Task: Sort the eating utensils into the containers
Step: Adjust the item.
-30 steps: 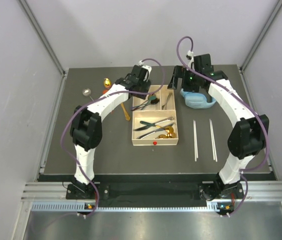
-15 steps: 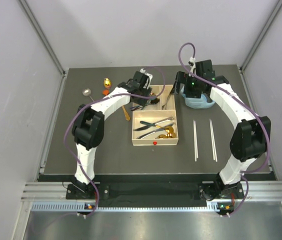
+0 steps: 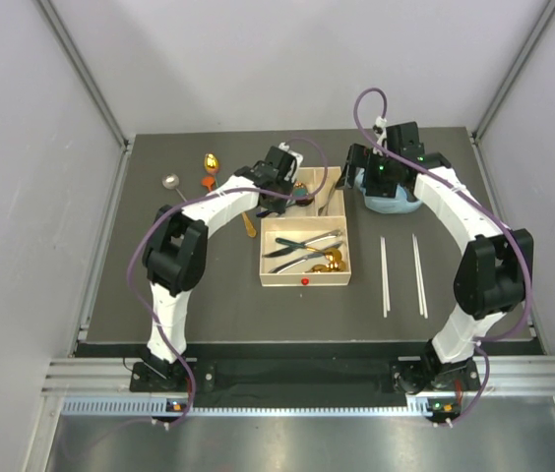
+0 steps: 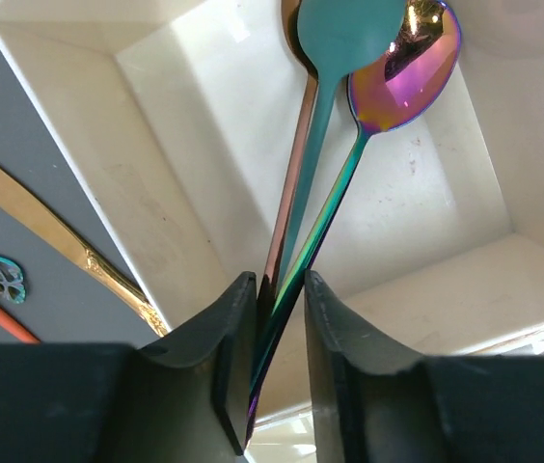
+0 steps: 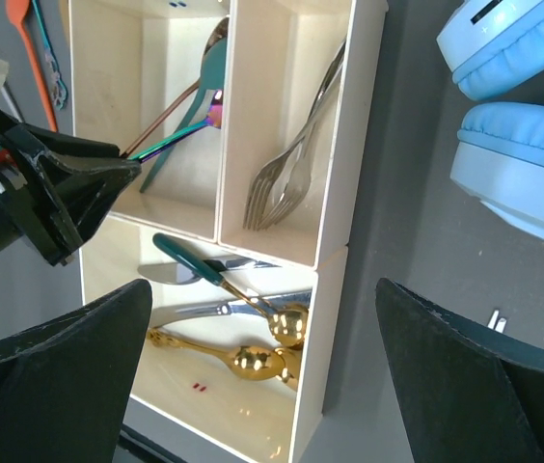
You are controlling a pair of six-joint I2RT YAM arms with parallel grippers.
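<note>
Seen from overhead, the left gripper [image 3: 287,192] hung over the far-left small section [image 3: 307,185] of the cream rectangular tray [image 3: 263,267], nearer it than the right gripper [image 3: 354,169]. At the left wrist, its fingers [image 4: 233,338] stood narrow around the slim iridescent purple spoon [image 4: 402,77] in that section, handle running lengthwise between them, bowl ahead; a firm clamp could not be told. The right wrist showed jaws spread wide, holding nothing.

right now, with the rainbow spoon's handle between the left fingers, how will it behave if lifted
The rainbow spoon looks like stiff polished metal, so probably slippery in the left gripper. Its bowl sits far from the jaws, so it may pivot. The teal spoon lies against it and could follow.
</note>
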